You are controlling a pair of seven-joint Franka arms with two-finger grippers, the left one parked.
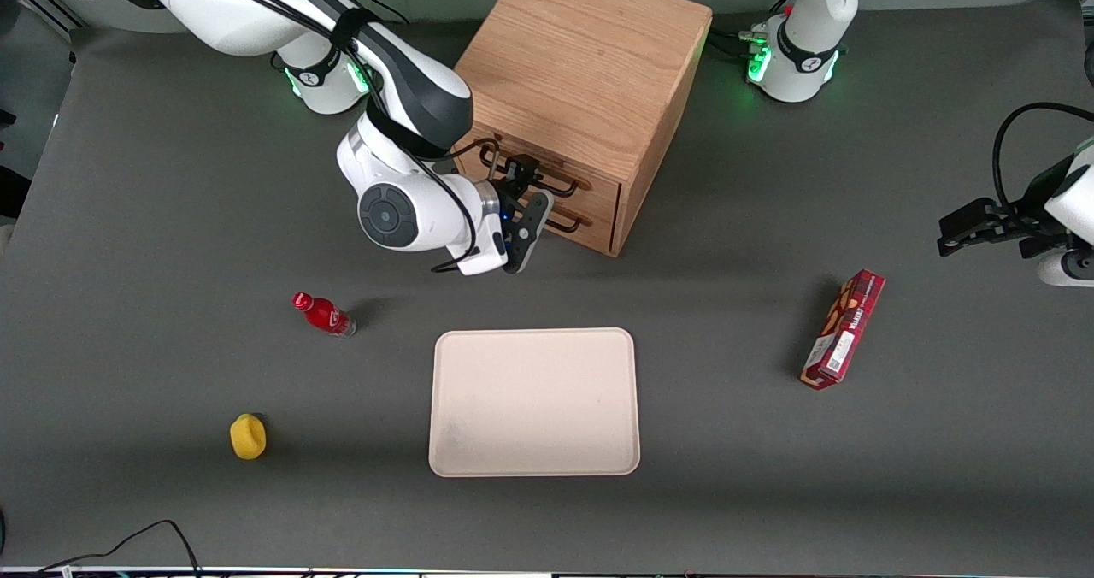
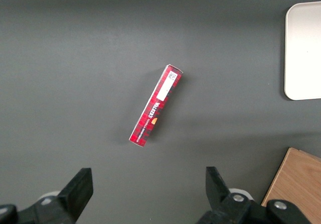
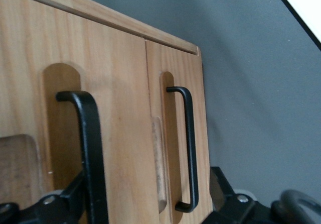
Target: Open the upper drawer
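Reaching in at the front of the light oak box cabinet (image 1: 590,73), the right arm's black two-finger gripper (image 1: 532,191) sits at the black wire handle (image 1: 547,180) of the upper drawer (image 1: 554,176), the shallow topmost tray of the cabinet's two. Seen from the wrist camera, that handle (image 3: 90,148) runs down between the two fingers, one finger (image 3: 62,204) beside it and the other well apart from it, so the jaws stand spread around the bar without clamping it. Both this drawer (image 3: 60,98) and the lower drawer (image 3: 175,133), with its own black handle (image 3: 188,148), lie flush in the cabinet face. Nearer the front camera, on the dark grey table (image 1: 769,492), lies a cream rectangular tray (image 1: 534,403). Toward the working arm's end lie a small red bottle (image 1: 325,314) and a yellow rounded object (image 1: 248,437); toward the parked arm's end lies a long red box (image 1: 843,330).
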